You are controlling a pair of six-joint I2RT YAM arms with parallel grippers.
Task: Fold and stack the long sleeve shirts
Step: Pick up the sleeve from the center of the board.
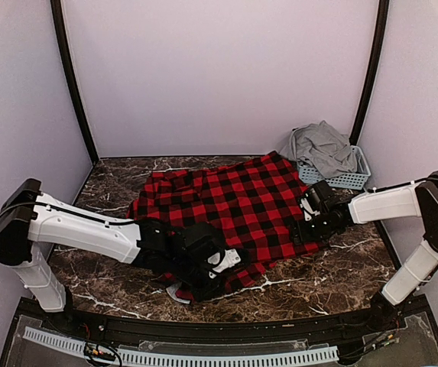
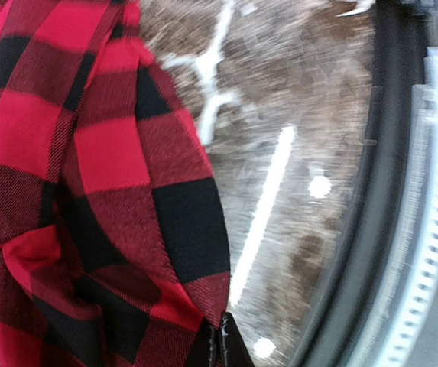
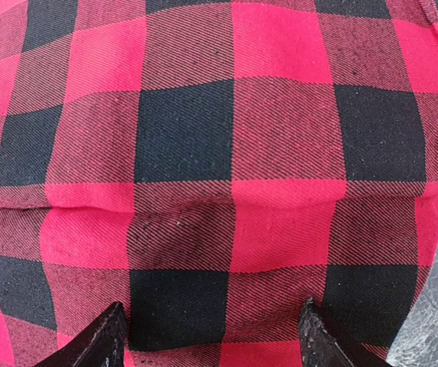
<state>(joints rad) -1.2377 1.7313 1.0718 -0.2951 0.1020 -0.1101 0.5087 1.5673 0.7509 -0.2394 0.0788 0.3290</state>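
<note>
Marble table point(image 1: 341, 267) with the soft, limp checked shirt point(image 1: 234, 199) spread across it, near hem pinched by the left gripper point(image 2: 222, 348), right gripper point(image 3: 215, 340) held spread over its right side; corners are best gripped.

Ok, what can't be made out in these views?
Left gripper: cut off by the left wrist view's bottom edge, buried under its own wrist from above; open or shut unclear.
Checked shirt, near hem: top view, left arm covers it.
Grey shirt: top view, crumpled over basket; sleeves untellable.
</note>
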